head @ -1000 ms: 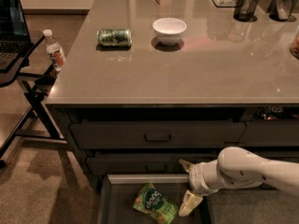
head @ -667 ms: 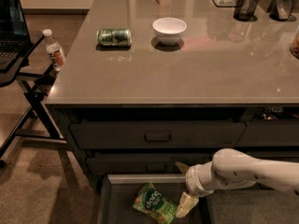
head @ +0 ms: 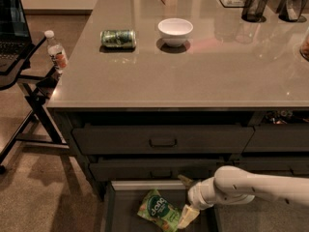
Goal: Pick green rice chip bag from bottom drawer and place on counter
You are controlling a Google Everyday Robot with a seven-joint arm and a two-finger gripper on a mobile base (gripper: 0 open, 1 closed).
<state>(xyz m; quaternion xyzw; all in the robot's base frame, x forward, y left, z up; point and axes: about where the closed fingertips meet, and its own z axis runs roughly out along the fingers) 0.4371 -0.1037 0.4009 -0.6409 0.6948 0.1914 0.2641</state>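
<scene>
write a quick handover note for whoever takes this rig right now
Gripper: down inside the open bottom drawer, at the right edge of the green rice chip bag. It is open, with no grip.
Bag: lying in the drawer, not lifted.
Counter: holds a green can and a white bowl; the bag is not on it.
Done: drawer open, gripper at the bag.
Left: grasp the bag, lift it out, set it on the counter.
</scene>
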